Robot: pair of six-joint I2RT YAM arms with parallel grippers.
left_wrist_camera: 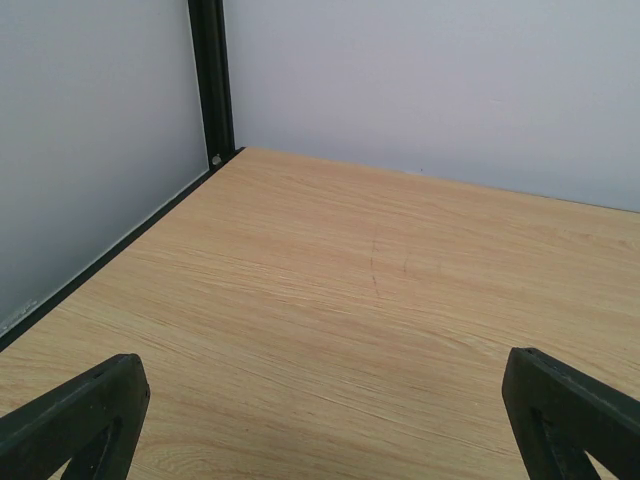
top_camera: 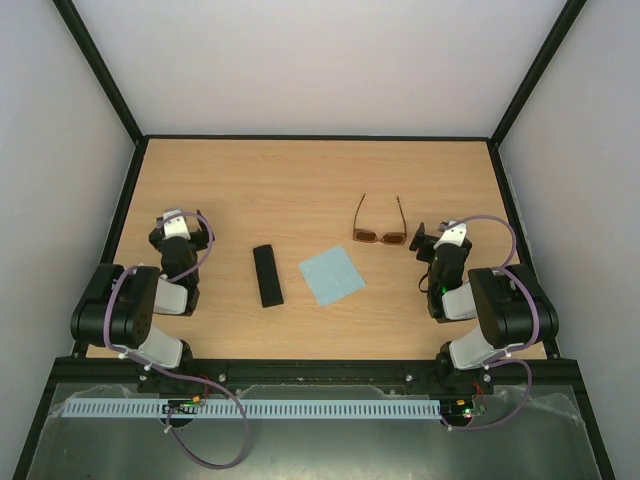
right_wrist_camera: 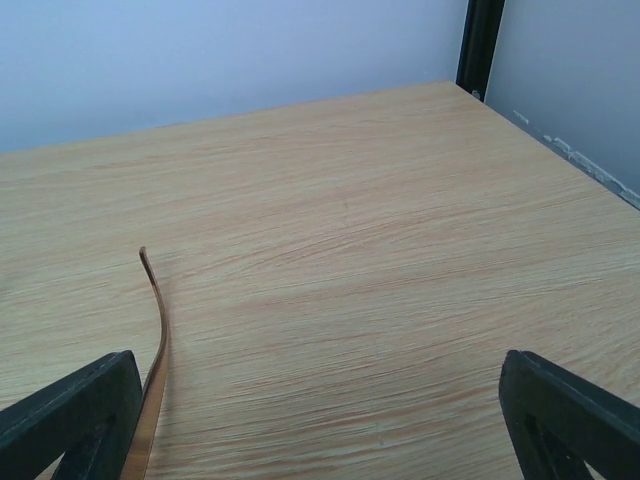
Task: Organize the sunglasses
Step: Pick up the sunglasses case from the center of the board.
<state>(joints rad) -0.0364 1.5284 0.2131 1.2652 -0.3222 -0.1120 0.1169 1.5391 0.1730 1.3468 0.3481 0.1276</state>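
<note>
The sunglasses lie on the table right of centre, temple arms unfolded and pointing toward the far edge, amber lenses nearest me. One brown temple arm shows at the left of the right wrist view. My right gripper is open and empty just right of the sunglasses, apart from them. In its own view the right gripper has its jaws spread wide over bare wood. My left gripper is open and empty at the left of the table. The left wrist view shows the left gripper over bare wood.
A black oblong case lies left of centre. A light blue square cloth lies between the case and the sunglasses. Black frame posts and white walls bound the table.
</note>
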